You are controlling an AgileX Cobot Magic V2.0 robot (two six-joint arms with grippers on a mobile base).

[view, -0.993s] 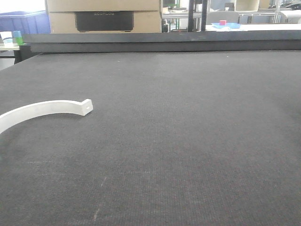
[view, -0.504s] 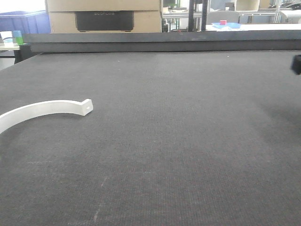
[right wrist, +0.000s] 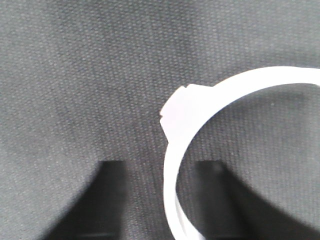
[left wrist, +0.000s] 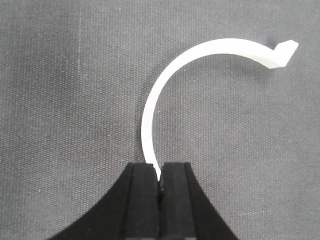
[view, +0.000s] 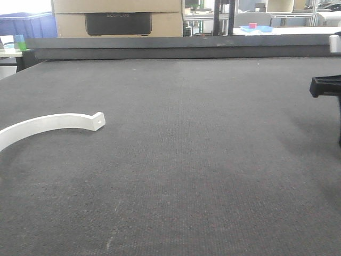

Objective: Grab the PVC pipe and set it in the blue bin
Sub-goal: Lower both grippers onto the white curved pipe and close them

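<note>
The dark mat (view: 202,170) lies open across the middle, with wide room between the PVC pipe (view: 53,121) at left and the right gripper (view: 325,86) at the right edge. A raised rail (view: 176,52) bars the far side; cartons (view: 69,21) stand behind it, how close I can't tell.

Front cam sits low, facing across the mat (view: 202,160). Wrist cams look straight down, v. close; front & left share the pipe (view: 48,123).

PVC pipe (left wrist: 225,46) white; table mat (view: 202,160) dark grey, woven; left pincer (left wrist: 160,173) black
</note>
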